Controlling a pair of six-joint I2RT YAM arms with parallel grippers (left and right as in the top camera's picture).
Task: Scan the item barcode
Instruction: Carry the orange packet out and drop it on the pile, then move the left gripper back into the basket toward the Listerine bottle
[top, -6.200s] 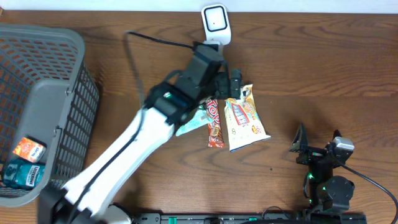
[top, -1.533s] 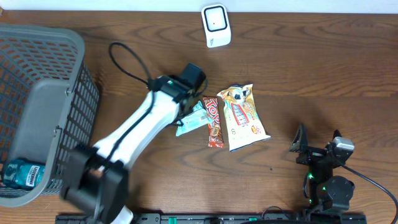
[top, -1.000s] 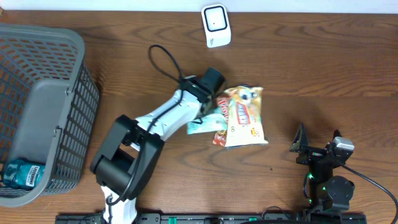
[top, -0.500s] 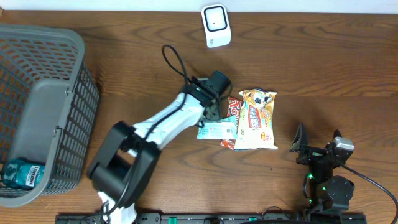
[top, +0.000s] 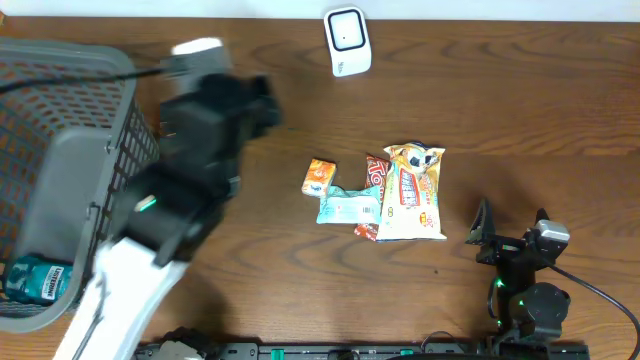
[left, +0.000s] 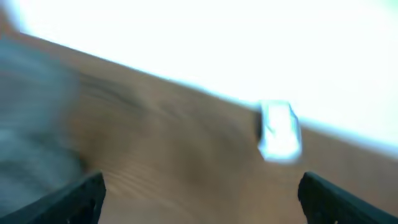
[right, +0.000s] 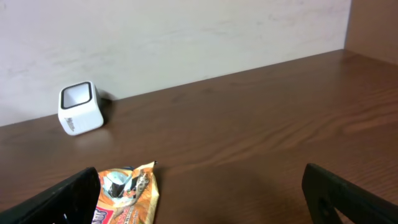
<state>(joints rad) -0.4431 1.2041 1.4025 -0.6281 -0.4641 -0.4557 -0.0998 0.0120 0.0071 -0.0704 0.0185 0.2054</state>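
The white barcode scanner (top: 346, 40) stands at the far edge of the table, also seen as a blur in the left wrist view (left: 280, 129) and clearly in the right wrist view (right: 81, 107). Several snack items lie mid-table: a small orange packet (top: 319, 176), a teal packet (top: 345, 207), a red bar (top: 374, 178) and a yellow-orange bag (top: 412, 195) (right: 127, 193). My left gripper (left: 202, 186) is open and empty, raised and blurred at the upper left (top: 258, 104), well away from the items. My right gripper (right: 200, 180) is open and empty at the front right (top: 512, 228).
A grey mesh basket (top: 95, 150) fills the left side, with a teal item (top: 35, 280) in its bottom. The left arm (top: 170, 210) hangs high over the basket's right rim. Bare wood lies between the items and the scanner.
My left gripper opened and let go of the small orange packet beside the pile. The left arm then swung up and to the left, toward the basket. The right arm stayed still.
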